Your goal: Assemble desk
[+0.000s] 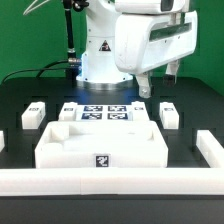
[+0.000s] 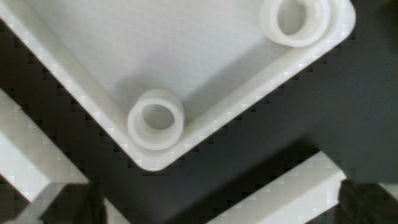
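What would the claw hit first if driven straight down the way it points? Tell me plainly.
Most likely the desk panel. The claw points down over the panel's corner socket, with bare table just past the rim. Depth is unclear, so it might land on the table beside that corner instead.

One panel (image 1: 70, 146), four legs (image 1: 33, 116) (image 1: 68, 112) (image 1: 140, 109) (image 1: 168, 116).

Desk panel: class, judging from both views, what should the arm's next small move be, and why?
Probably lower the gripper toward the leg near it. In the wrist view the corner socket is empty. In the exterior view the legs lie loose on the table beside the desk panel, and the gripper hangs above the panel's corner with nothing visible in it.
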Controlling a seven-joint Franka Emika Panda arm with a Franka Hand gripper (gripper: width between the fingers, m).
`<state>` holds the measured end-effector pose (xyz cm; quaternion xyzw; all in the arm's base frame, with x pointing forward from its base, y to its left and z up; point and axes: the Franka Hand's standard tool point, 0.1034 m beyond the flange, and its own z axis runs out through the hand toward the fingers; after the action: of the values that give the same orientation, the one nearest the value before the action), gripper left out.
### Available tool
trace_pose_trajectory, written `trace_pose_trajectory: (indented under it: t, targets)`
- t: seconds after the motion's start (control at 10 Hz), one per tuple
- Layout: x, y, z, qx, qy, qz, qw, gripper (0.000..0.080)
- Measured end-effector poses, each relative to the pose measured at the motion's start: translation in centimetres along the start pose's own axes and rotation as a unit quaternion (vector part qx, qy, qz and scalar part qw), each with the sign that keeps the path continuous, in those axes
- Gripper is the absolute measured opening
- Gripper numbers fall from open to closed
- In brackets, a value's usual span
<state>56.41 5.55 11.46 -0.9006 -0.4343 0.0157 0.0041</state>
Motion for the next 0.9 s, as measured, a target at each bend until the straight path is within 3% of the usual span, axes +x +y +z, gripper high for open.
trace_pose_trajectory:
  t: [0.9]
  targets:
    - [-0.11,0.03,0.02,-0.001,0.001,-0.015,1.000,0.0649]
